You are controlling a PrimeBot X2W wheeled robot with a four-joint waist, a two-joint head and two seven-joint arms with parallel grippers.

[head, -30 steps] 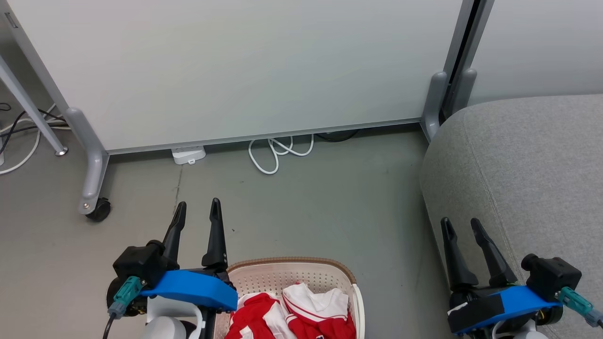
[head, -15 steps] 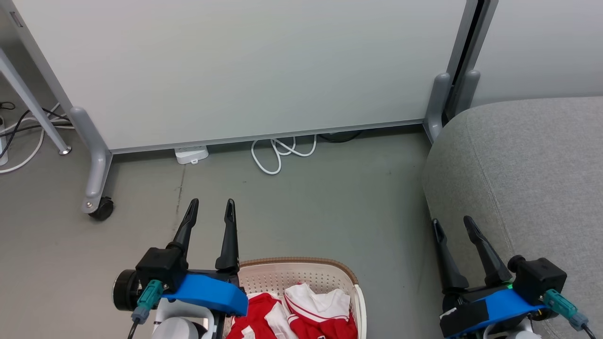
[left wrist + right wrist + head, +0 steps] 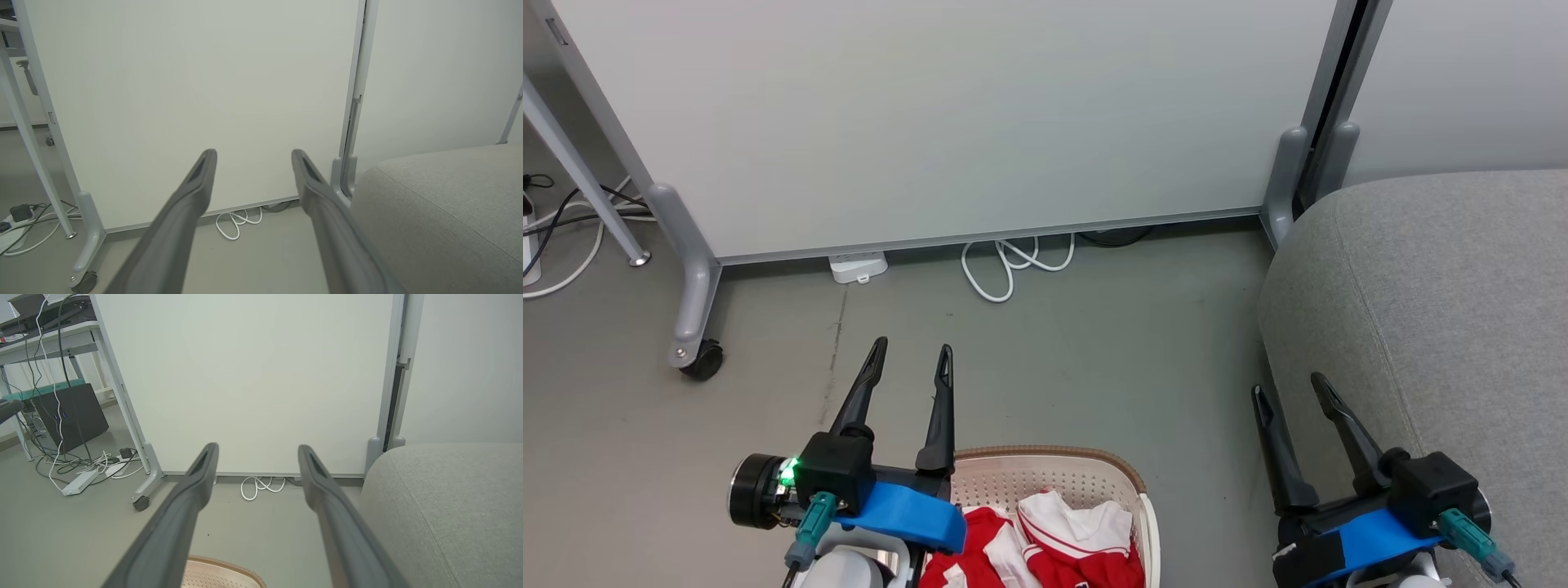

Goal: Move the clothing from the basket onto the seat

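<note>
Partition panel [image 3: 947, 122], pale and standing on grey legs, spans the back of the head view. Seat [image 3: 1445, 310], light-grey fabric with a rounded edge and a visible seam, occupies the right side, its far corner near the panel's right leg. Grey floor [image 3: 1094, 351] lies between the two. Basket [image 3: 1045, 452], cream-white with perforated walls and a brown rim band, stands on the floor at bottom centre, apart from the seat and cut off by the lower edge. Clothing [image 3: 1045, 539], red and white, lies bunched inside the basket. Left gripper [image 3: 912, 346] hovers above the basket's left rim with its fingers spread and pointing toward the panel, holding nothing; a green light glows on its wrist housing. Right gripper [image 3: 1290, 384] hovers beside the seat's front edge, right of the basket, fingers likewise spread and empty. Each wrist view shows its fingers parted with panel and floor between them; the right wrist view also catches the basket's brown rim at its lower edge. White cable [image 3: 1005, 269] lies looped on the floor under the panel, white power strip [image 3: 858, 266] to its left, and black caster [image 3: 704, 359] beneath the panel's left leg.
</note>
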